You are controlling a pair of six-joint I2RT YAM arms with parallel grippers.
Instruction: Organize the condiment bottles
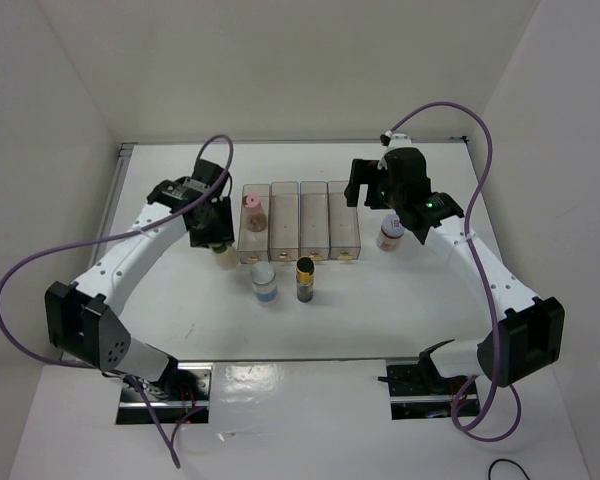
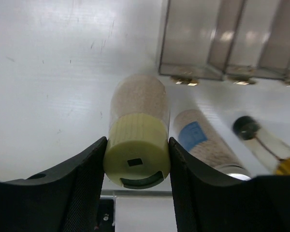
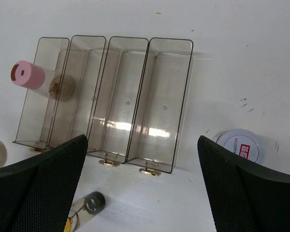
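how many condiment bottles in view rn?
5: pink-capped in the leftmost bin; yellow-green-capped in the left jaws; pale-blue-capped and dark one in front of the bins; white-capped one right of the bins. None seem hidden.

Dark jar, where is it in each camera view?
Top external: dark jar at centre, just in front of the bins.
Left wrist: right side, below the bins.
Right wrist: bottom left, below the bins.
Shared landmark: the bins.

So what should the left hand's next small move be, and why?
Probably a move across to the bins: the left hand is shut on the yellow-green-capped jar hanging in the air beside the bins; the pink-capped jar is already in one, and the neighbouring bin looks free.
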